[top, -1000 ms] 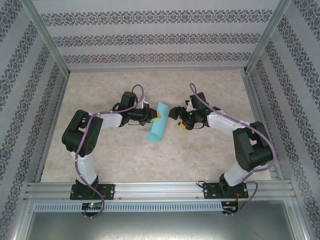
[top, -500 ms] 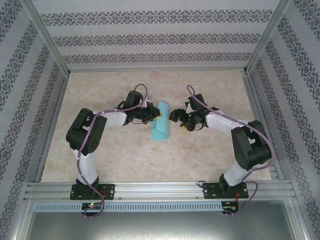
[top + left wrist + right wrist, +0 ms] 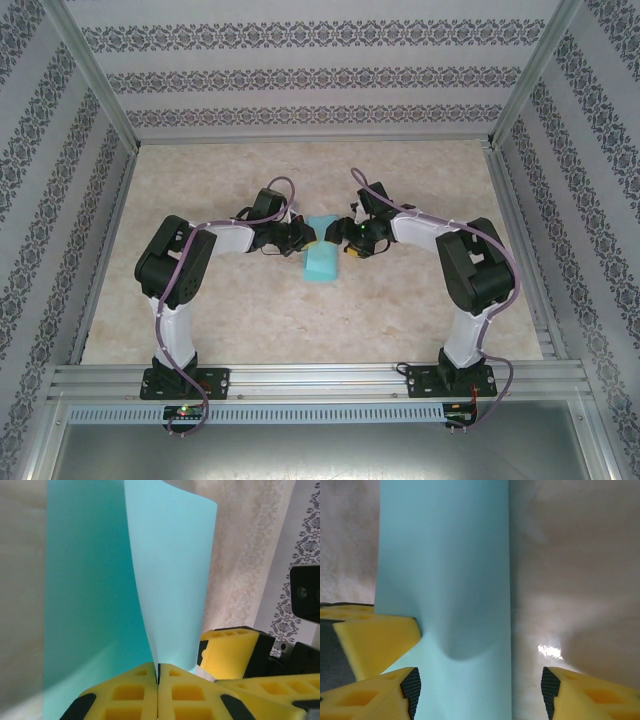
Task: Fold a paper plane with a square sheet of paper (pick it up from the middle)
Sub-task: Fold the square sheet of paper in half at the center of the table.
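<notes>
The turquoise sheet of paper (image 3: 322, 256) sat near the middle of the table (image 3: 200, 320), doubled over into a narrow strip between the two arms. The left claw (image 3: 303, 237) was clamped tight on one edge of it; in its wrist view the yellow fingers (image 3: 125, 695) met with the paper (image 3: 170, 580) pinched in the seam, two layers rising away from them. The right claw (image 3: 340, 238) stood just across, its jaws apart and straddling the strip (image 3: 450, 580), one finger (image 3: 590, 695) well off the paper's edge.
</notes>
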Motion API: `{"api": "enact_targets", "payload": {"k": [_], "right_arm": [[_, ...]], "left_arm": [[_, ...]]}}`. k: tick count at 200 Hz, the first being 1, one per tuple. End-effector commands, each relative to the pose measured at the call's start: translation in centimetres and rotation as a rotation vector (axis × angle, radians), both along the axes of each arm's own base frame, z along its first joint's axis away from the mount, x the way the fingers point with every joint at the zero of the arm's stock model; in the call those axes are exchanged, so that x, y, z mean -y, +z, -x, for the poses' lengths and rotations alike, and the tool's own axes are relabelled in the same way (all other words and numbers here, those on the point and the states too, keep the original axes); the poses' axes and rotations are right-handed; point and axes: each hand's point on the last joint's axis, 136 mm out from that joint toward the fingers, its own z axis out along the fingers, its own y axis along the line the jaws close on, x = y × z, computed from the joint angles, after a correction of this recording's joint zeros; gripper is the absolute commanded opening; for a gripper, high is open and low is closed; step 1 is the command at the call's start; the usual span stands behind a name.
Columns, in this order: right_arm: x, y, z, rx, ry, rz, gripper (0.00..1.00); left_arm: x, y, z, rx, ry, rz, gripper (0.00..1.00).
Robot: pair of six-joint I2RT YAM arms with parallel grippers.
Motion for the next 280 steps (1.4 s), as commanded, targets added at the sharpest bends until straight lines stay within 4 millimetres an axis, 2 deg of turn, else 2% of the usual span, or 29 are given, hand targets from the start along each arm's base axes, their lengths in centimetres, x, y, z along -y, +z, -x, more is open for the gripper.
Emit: {"api": "enact_targets", "payload": {"k": [1, 26, 49, 79, 123, 166, 212, 280], "right_arm": [[-0.7, -0.6, 0.5, -0.028, 0.041, 0.001, 0.65], [-0.5, -1.4, 0.6, -0.048, 0.047, 0.033, 0.61], [0.2, -2.4, 0.9, -0.065, 0.05, 0.09, 0.59], [1.4, -4.0, 1.4, -0.087, 0.052, 0.177, 0.59], [2.4, -6.1, 1.8, -0.126, 0.039, 0.293, 0.57], [3.7, -8.7, 2.4, -0.189, -0.046, 0.424, 0.57], [4.2, -10.2, 3.3, -0.248, -0.1, 0.462, 0.57], [4.2, -11.3, 4.3, -0.263, -0.02, 0.582, 0.6]], "left_arm": [[-0.2, -1.0, 0.8, -0.014, -0.022, -0.039, 0.11], [-0.4, -0.8, 0.8, -0.015, -0.023, -0.049, 0.18], [-0.9, 0.0, 0.6, -0.003, -0.027, -0.066, 0.29], [-3.4, 1.3, 0.0, 0.006, 0.016, -0.133, 0.42], [-6.4, 2.5, -0.7, 0.034, 0.097, -0.184, 0.52], [-8.6, 2.6, -1.3, 0.09, 0.161, -0.285, 0.6], [-8.9, 2.5, -1.8, 0.157, 0.164, -0.296, 0.62], [-7.4, 1.4, -1.5, 0.158, 0.087, -0.233, 0.61]]}}
